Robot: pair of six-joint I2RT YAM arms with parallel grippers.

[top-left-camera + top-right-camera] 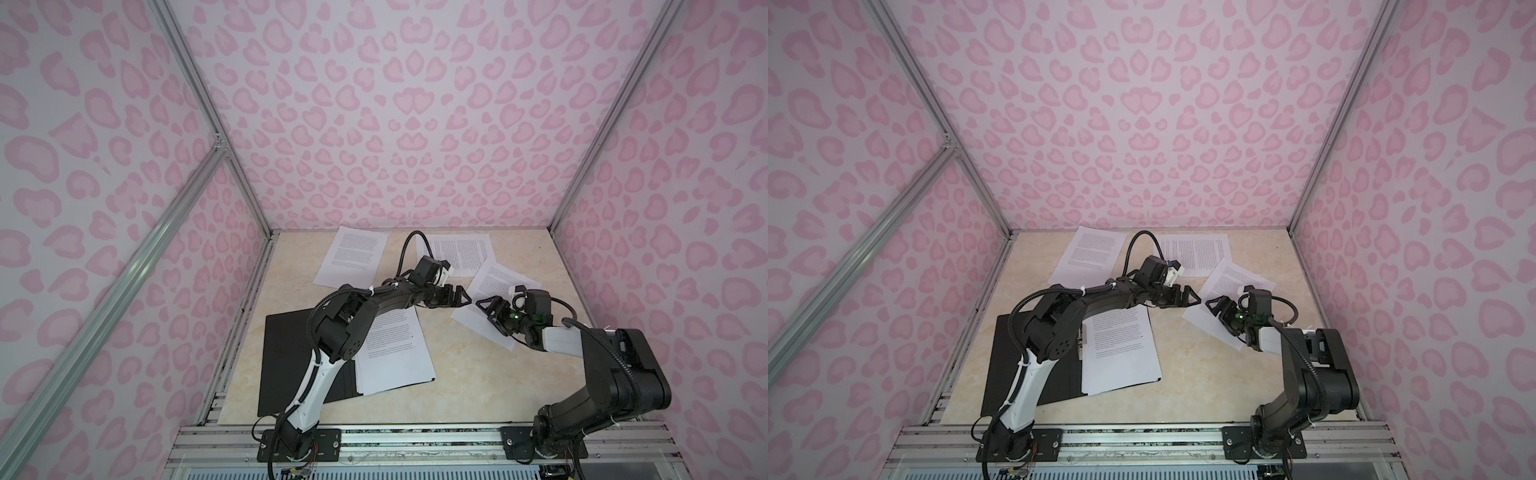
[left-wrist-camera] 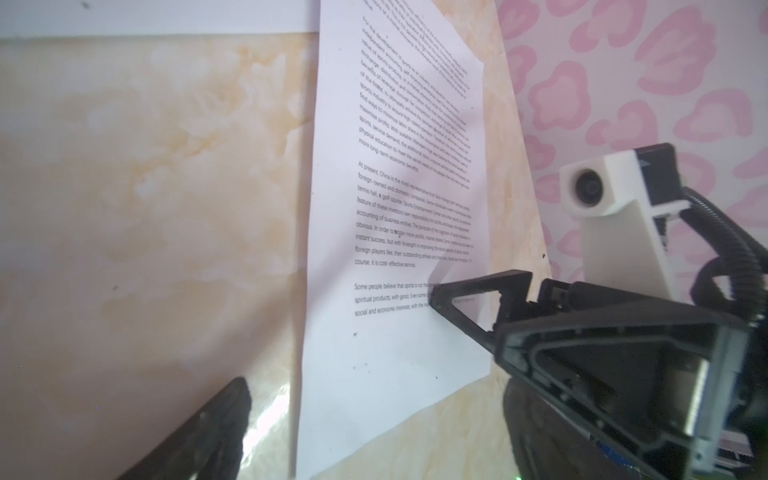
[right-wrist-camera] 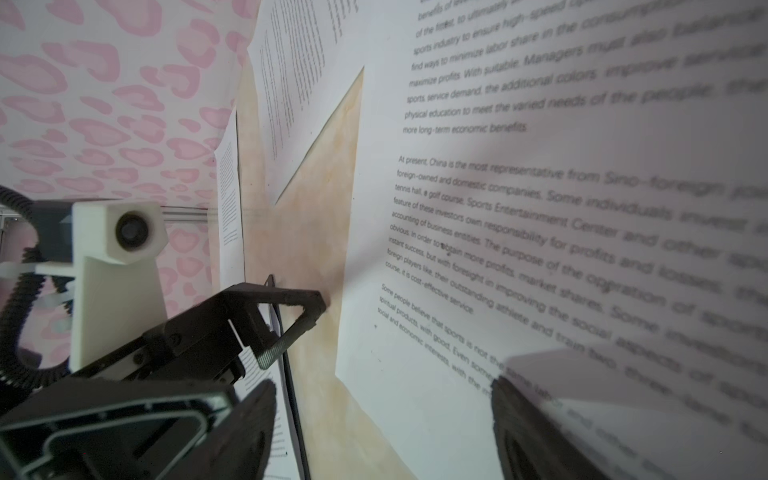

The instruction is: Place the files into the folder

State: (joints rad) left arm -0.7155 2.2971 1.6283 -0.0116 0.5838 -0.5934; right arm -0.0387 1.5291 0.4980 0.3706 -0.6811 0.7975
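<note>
Jaws apart and empty, our left gripper (image 1: 461, 298) and right gripper (image 1: 486, 311) face off at the edge of a loose sheet (image 1: 494, 279) flat on the table (image 1: 478, 374), right of the open folder (image 1: 286, 357): light, floppy, slick, we reckon, so pinch a lifted edge.

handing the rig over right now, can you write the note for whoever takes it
Left gripper: open, empty, mid-table, beside the right sheet's left edge.
Right gripper: open, empty, over that same sheet, fingers facing the left gripper's. Contact with the paper can't be told.
Folder: lies open at near left, black inside up.
Done: a stack of sheets lies on the folder's right half, slightly fanned. The count is unclear.
Left: three loose sheets to bring in, the far-left sheet, the far-middle sheet and the right sheet. The right sheet looks like the next pick.
</note>
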